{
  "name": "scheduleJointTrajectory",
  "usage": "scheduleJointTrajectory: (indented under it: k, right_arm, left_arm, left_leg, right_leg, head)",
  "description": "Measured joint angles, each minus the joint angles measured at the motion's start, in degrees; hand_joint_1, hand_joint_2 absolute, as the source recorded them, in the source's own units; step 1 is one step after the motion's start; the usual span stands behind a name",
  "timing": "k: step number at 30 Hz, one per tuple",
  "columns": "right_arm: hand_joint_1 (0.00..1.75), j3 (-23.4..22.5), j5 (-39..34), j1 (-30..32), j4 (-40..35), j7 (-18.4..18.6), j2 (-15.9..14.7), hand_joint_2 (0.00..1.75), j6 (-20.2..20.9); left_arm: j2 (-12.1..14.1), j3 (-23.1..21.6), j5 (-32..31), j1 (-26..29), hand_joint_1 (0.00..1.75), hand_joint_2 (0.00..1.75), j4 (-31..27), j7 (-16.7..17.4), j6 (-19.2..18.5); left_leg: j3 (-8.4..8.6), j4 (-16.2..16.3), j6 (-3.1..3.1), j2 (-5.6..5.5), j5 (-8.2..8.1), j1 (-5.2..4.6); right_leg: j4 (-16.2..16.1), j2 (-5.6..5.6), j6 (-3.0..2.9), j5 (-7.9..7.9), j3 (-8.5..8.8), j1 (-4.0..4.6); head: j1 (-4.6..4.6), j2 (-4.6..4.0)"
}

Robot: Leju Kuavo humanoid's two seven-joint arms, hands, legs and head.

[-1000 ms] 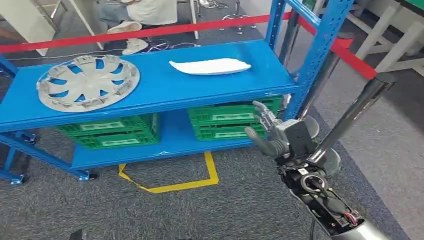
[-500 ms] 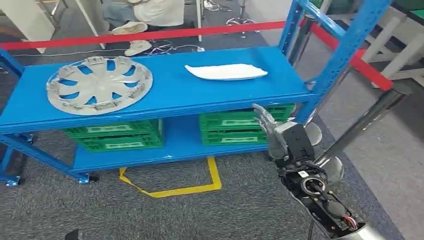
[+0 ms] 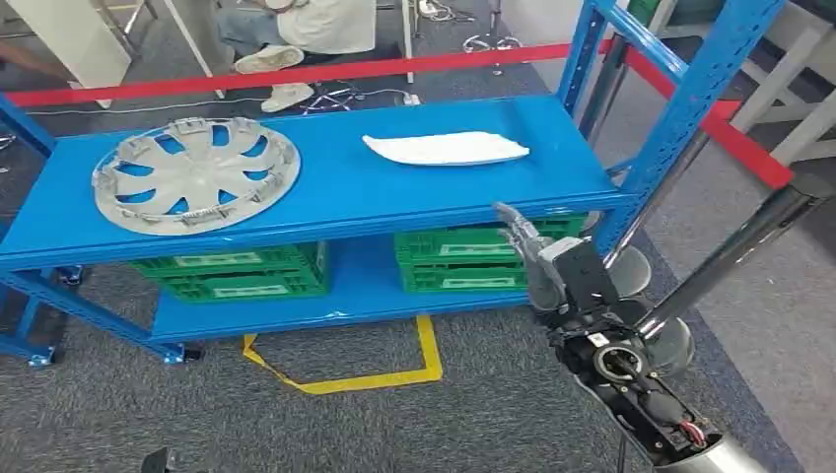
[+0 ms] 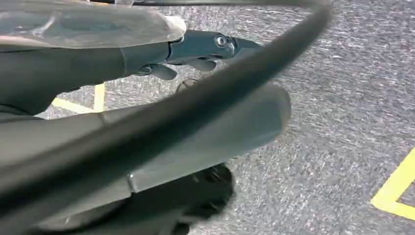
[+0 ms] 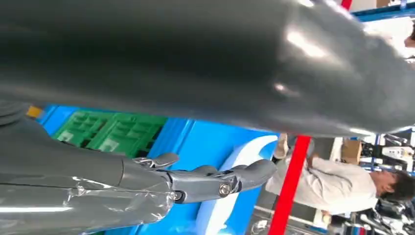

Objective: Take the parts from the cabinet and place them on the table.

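Change: since the earlier frames the whole head view has slid, so the camera has moved; the right hand (image 3: 540,258) has turned edge-on and now sits closer under the front lip of the blue rack (image 3: 325,187).
Right hand: raised in front of the rack's right end, below the top shelf edge, fingers stretched out straight and close side by side, holding nothing; in the right wrist view the fingers (image 5: 215,178) point toward the shelf, thumb spread away from them.
Right arm: silver tube rising from the lower right, dark wrist joint with exposed wiring.
Left hand: seen in the left wrist view (image 4: 195,49), grey fingers extended loosely above the speckled grey carpet (image 4: 352,98), nothing in it.
White part: a flat, elongated, smooth plastic piece (image 3: 446,148) with tapered ends, lying on the top shelf toward its right, well apart from the right hand.
Hubcap: round, silver-grey wheel cover (image 3: 196,174) with curved spokes and a notched rim, flat on the left of the same shelf.
Crates: two stacks of two green ribbed plastic crates (image 3: 237,273) (image 3: 463,258) side by side on the lower shelf.
Floor: yellow tape outline (image 3: 394,374) on the carpet before the rack.
Barrier: red tape (image 3: 296,71) stretched behind the rack; a person (image 3: 315,20) sits beyond it.
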Motion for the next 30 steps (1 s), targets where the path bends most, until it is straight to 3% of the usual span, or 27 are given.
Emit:
scheduleJointTrajectory:
  k: [1, 2, 4, 5, 6, 8, 9, 10, 11, 12, 14, 15, 16, 17, 19, 20, 29, 30]
  right_arm:
    - [0.00, 0.02, 0.00, 0.08, 0.00, 0.04, 0.00, 0.00, 0.02]
    - [0.00, 0.02, 0.00, 0.11, 0.00, 0.04, 0.00, 0.00, 0.04]
    - [0.00, 0.02, 0.00, 0.09, 0.00, 0.04, 0.00, 0.00, 0.11]
    - [0.00, 0.02, 0.00, 0.07, 0.00, 0.04, 0.00, 0.00, 0.15]
    - [0.00, 0.00, 0.00, 0.00, 0.00, 0.04, 0.00, 0.00, 0.15]
    - [0.00, 0.06, 0.00, -0.09, 0.00, 0.00, 0.00, 0.00, 0.26]
    - [0.00, 0.15, 0.00, -0.13, 0.00, 0.00, 0.02, 0.00, 0.26]
    - [0.00, 0.15, -0.09, -0.20, 0.00, -0.04, 0.02, 0.00, 0.26]
    - [0.00, 0.11, -0.31, -0.29, 0.00, -0.18, 0.02, 0.00, 0.24]
    - [0.00, 0.11, -0.48, -0.50, 0.00, -0.22, 0.02, 0.00, 0.18]
    - [0.00, 0.11, -1.01, -0.43, 0.09, -0.39, 0.02, 0.00, -0.09]
    - [0.00, 0.11, -1.20, -0.36, 0.26, -0.57, 0.02, 0.00, -0.20]
    - [0.00, 0.11, -1.40, -0.28, 0.42, -0.70, 0.02, 0.00, -0.39]
    - [0.00, 0.11, -1.46, -0.27, 0.57, -0.81, 0.02, 0.00, -0.74]
    - [0.00, -0.09, -1.46, -0.28, 0.57, -0.85, 0.00, 0.00, -1.20]
    - [0.00, -0.17, -1.46, -0.27, 0.57, -0.85, -0.02, 0.00, -1.37]
    - [0.00, -0.22, -1.46, -0.27, 0.59, -0.85, -0.09, 0.00, -1.44]
    - [0.00, -0.37, -1.46, -0.24, 0.61, -0.79, -0.20, 0.00, -1.75]
  left_arm:
    - [0.00, 0.00, -0.02, 0.06, 0.00, 0.00, 0.00, 0.00, 0.00]
    - [0.02, 0.00, -0.02, 0.19, 0.00, 0.00, 0.00, 0.00, 0.00]
    - [0.20, 0.00, 0.00, 0.21, 0.00, 0.00, 0.02, 0.00, 0.02]
    - [0.15, 0.00, 0.00, 0.17, 0.00, 0.00, 0.02, -0.02, 0.02]
    - [0.22, 0.00, 0.00, -0.06, 0.00, 0.00, 0.02, -0.04, 0.02]
    - [0.22, 0.00, 0.09, -0.06, 0.00, 0.00, 0.02, -0.04, 0.02]
    - [0.20, 0.00, 0.24, -0.04, 0.00, 0.00, 0.02, -0.04, 0.04]
    - [0.22, 0.00, 0.46, -0.05, 0.00, 0.00, 0.02, -0.04, 0.07]
    - [0.20, 0.00, 0.57, 0.00, 0.00, 0.00, 0.02, -0.07, 0.24]
    - [0.20, 0.00, 0.65, 0.00, 0.00, 0.00, 0.02, -0.07, 0.28]
    - [0.24, 0.00, 0.70, 0.00, 0.00, 0.00, 0.02, -0.07, 0.37]
    - [0.24, 0.00, 0.70, 0.01, 0.00, 0.00, 0.02, -0.09, 0.37]
    - [0.22, 0.00, 0.68, 0.02, 0.00, 0.00, 0.02, -0.09, 0.37]
    - [0.22, 0.00, 0.61, 0.03, 0.00, 0.00, 0.02, -0.11, 0.37]
    - [0.18, 0.00, 0.37, 0.04, 0.00, 0.00, 0.02, -0.13, 0.31]
    - [0.13, 0.00, 0.24, 0.12, 0.00, 0.00, 0.02, -0.13, 0.24]
    - [0.07, 0.00, 0.15, 0.16, 0.00, 0.00, 0.02, -0.13, 0.20]
    - [0.07, 0.00, -0.17, 0.02, 0.00, 0.00, 0.02, -0.13, -0.06]
  left_leg:
    - [-0.47, -0.40, -0.17, 0.11, 1.36, 0.18]
    - [0.34, -3.19, -0.36, 0.27, 3.84, 0.38]
    - [5.05, -14.19, -0.45, 0.99, 10.00, 0.61]
    - [6.37, -17.76, -0.25, 2.06, 10.64, 0.58]
    - [6.65, -18.03, 0.40, 1.56, 10.34, 0.18]
    - [6.66, -17.87, 1.31, 1.25, 9.80, -0.14]
    - [6.78, -17.95, 1.74, 1.10, 9.71, -0.29]
    - [7.27, -18.41, 2.32, 0.94, 9.93, 0.33]
    - [7.67, -18.45, 2.67, 0.93, 9.66, 0.25]
    - [7.97, -18.44, 3.10, 0.94, 9.41, 0.17]
    - [8.40, -18.42, 3.59, 0.91, 8.98, -0.14]
    - [8.63, -18.41, 3.67, 0.81, 8.75, -0.29]
    - [8.97, -18.41, 3.69, 0.62, 8.49, -0.38]
    - [9.47, -18.39, 3.58, 0.37, 8.14, -0.43]
    - [10.67, -18.38, 3.29, 0.08, 7.40, -0.48]
    - [10.82, -18.41, 3.17, 0.02, 7.14, -0.46]
    - [10.89, -18.41, 3.09, 0.03, 7.04, -0.42]
    - [10.93, -18.08, 2.54, -0.26, 6.69, -0.79]
  right_leg:
    - [0.01, -0.08, 0.09, -0.24, 0.30, -0.11]
    - [0.01, -0.11, 0.23, -0.52, 0.65, -0.22]
    - [0.01, -0.28, 0.87, -1.24, 1.65, -0.49]
    - [0.03, -0.34, 1.24, -1.51, 1.85, -0.38]
    - [0.11, -0.29, 1.73, -2.00, 1.87, -0.09]
    - [-0.30, -0.43, 2.37, -2.34, 2.32, -0.13]
    - [-0.61, -0.58, 2.78, -2.42, 2.64, -0.22]
    - [-0.38, -0.55, 3.12, -2.66, 2.64, -0.45]
    - [1.28, -0.31, 3.23, -3.66, 2.07, -0.46]
    - [5.32, -0.26, 3.19, -5.85, 0.32, -0.48]
    - [15.71, -0.10, 3.26, -9.92, -5.06, -0.43]
    - [19.07, -0.09, 3.27, -10.53, -7.14, -0.45]
    - [19.56, -0.09, 3.20, -9.56, -7.98, -0.43]
    - [16.93, -0.09, 3.06, -7.12, -7.24, -0.42]
    - [7.01, -0.03, 2.47, -0.77, -3.38, -0.37]
    - [3.80, 0.06, 2.14, 0.94, -2.21, -0.26]
    - [2.65, 0.09, 1.94, 0.77, -1.97, -0.13]
    - [0.95, 0.10, 1.82, -0.28, -0.57, 0.09]
  head:
    - [-0.20, 0.00]
    - [-0.39, 0.00]
    - [-0.83, 0.00]
    - [-1.29, 0.00]
    - [-1.71, 0.00]
    - [-0.90, 0.00]
    - [-0.94, 0.00]
    - [-0.85, 0.00]
    - [-0.43, 0.00]
    - [0.28, 0.00]
    - [1.18, 0.00]
    - [1.42, 0.00]
    - [1.51, 0.00]
    - [1.60, 0.00]
    - [2.19, 0.00]
    - [2.42, 0.00]
    - [2.60, 0.00]
    - [2.69, 0.00]
